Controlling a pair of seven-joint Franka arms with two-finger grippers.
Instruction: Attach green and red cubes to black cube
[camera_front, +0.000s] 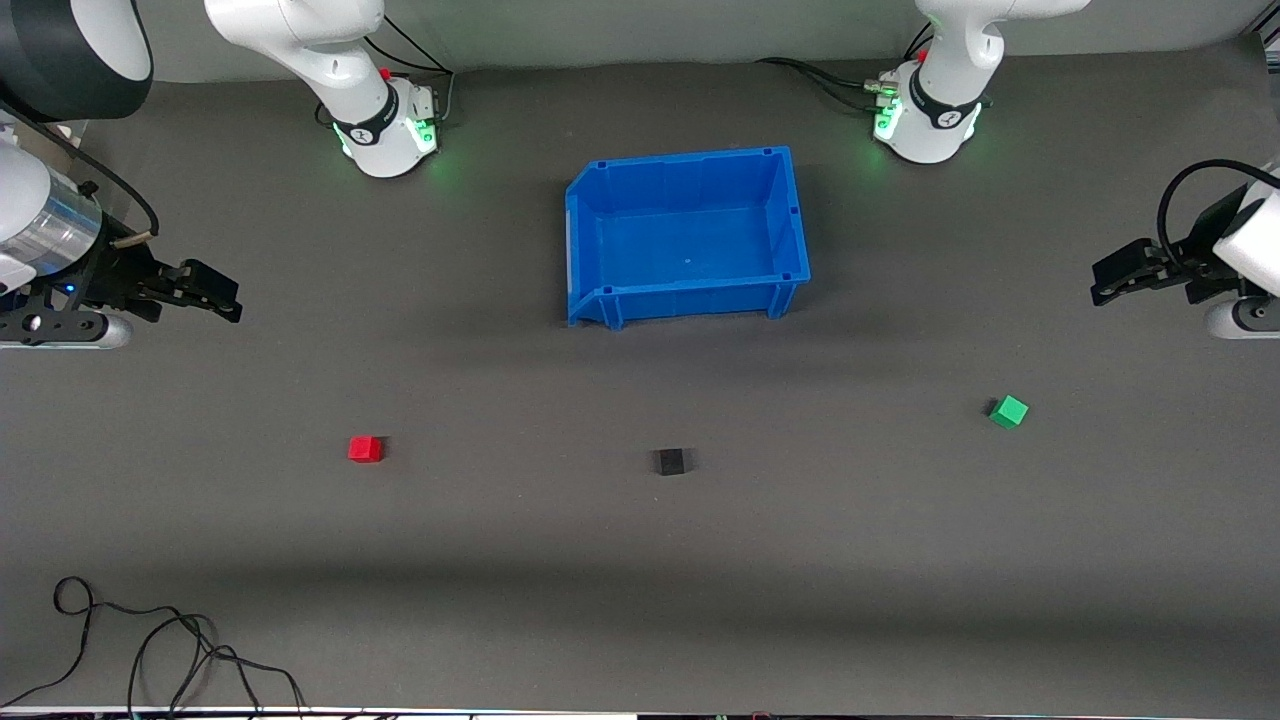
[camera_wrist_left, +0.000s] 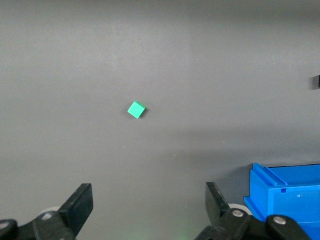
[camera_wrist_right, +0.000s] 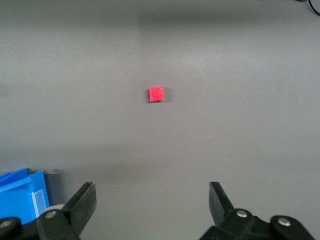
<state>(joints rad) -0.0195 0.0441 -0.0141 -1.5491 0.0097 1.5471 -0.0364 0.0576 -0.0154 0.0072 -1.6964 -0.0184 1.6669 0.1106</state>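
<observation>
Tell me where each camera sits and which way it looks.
Front view: high, facing the arms, over the blue bin, black cube and both tools.
Left wrist view: on the left arm, looking at the green cube; left tool open.
Right wrist view: on the right arm, looking at the red cube; right tool open.
All views share the bin.

1. Grey mat (camera_front: 640, 560): matt, cloth-like, fine grain, no shine.
2. Blue bin (camera_front: 790, 215): moulded plastic, smooth, slight gloss on its walls.
3. Black cube (camera_front: 671, 461): matt, plain, darker than the mat.
4. Red cube (camera_front: 365, 449): smooth plastic look, matt.
5. Green cube (camera_front: 1008, 411): same smooth matt look.
6. Arm bases (camera_front: 385, 135): glossy white plastic shells.
7. Left gripper (camera_wrist_left: 149, 212), right gripper (camera_wrist_right: 151, 210): matt black plastic fingers, small metal screws.
8. Cables (camera_front: 150, 650): black, smooth rubbery sheath.
</observation>
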